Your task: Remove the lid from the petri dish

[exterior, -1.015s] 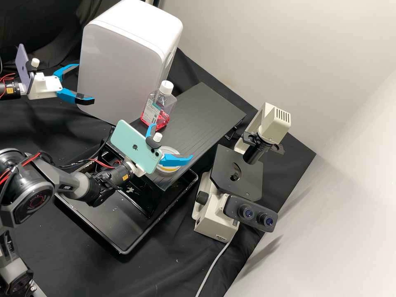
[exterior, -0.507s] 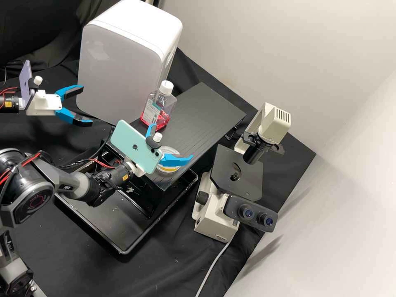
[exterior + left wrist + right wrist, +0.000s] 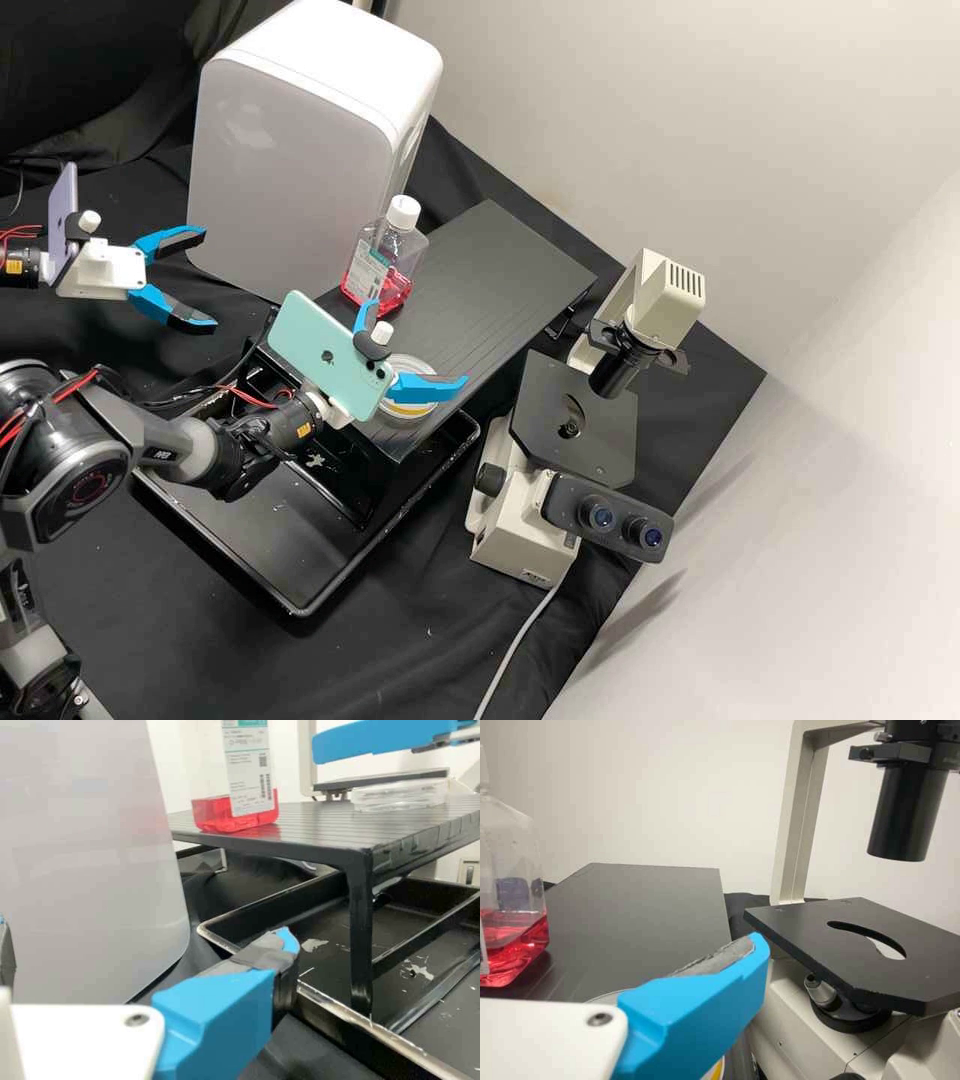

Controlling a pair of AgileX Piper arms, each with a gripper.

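The clear petri dish [image 3: 408, 392] with its lid on sits at the near corner of the black raised platform [image 3: 500, 270]. My right gripper [image 3: 408, 352] is open and hovers above the dish, one blue finger [image 3: 438, 386] passing over it and the other standing off behind it. In the right wrist view one finger [image 3: 705, 994] hangs over the dish rim [image 3: 604, 1000]. My left gripper [image 3: 195, 280] is open and holds nothing, left of the platform beside the white box. The left wrist view looks past its own finger [image 3: 259, 960] to the dish [image 3: 397, 793].
A tall white box [image 3: 300, 140] stands at the back left. A flask of red liquid [image 3: 380, 265] stands on the platform behind the dish. A black tray [image 3: 300, 560] lies under the platform. A microscope [image 3: 590, 420] stands to the right.
My left gripper has come down and drawn back to the left, away from the white box. The right gripper and the dish have not moved.
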